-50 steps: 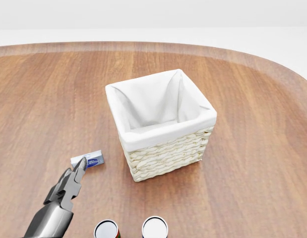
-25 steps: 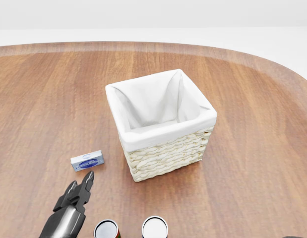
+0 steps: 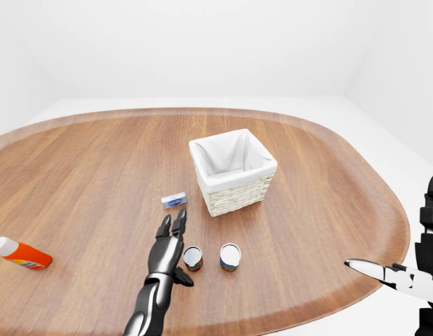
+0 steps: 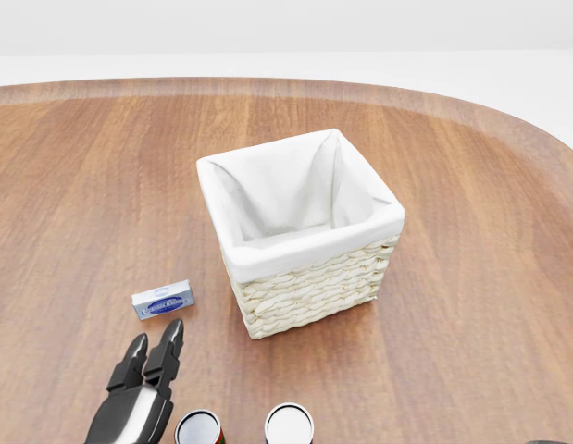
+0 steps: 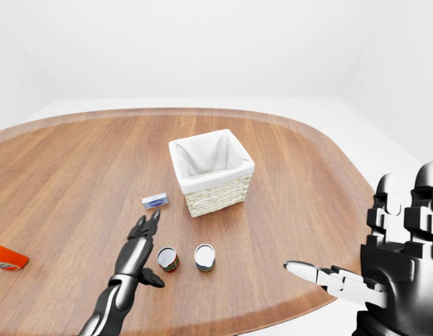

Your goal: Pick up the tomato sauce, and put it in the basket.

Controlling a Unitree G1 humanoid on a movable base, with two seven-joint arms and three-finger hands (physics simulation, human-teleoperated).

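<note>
- White walls and a pale floor surround a rounded wooden counter [image 3: 90, 175] that carries all the things.
- Left hand [image 3: 168, 241] reaches in from the bottom of the left-eye view, its dark fingers [image 4: 166, 347] straight and spread, gripping nothing, the thumb sticking out toward the cans.
- Just to the right of that hand's palm stands a small can with a red and green label [image 3: 192, 258], its pale top facing up; whether thumb and can touch cannot be told. This may be the tomato sauce, though the label is too small to read.
- A second can, with a dark blue side [image 3: 230, 257], stands just beyond the first, further right of the hand, apart from it.
- Just above the left fingertips in the head view lies a small flat blue-and-silver packet [image 4: 163, 300], not touched by them.
- Up and to the right of the hand sits the wicker basket [image 4: 309, 282] with a white cloth lining, upright, nothing showing inside it.
- Well off to the left of the hand, near the counter's edge, lies an orange bottle with a white cap [image 3: 17, 253] on its side.
- Right hand [image 5: 342, 280] hovers off the counter's right edge, well apart from everything, dark fingers stretched out and holding nothing.
</note>
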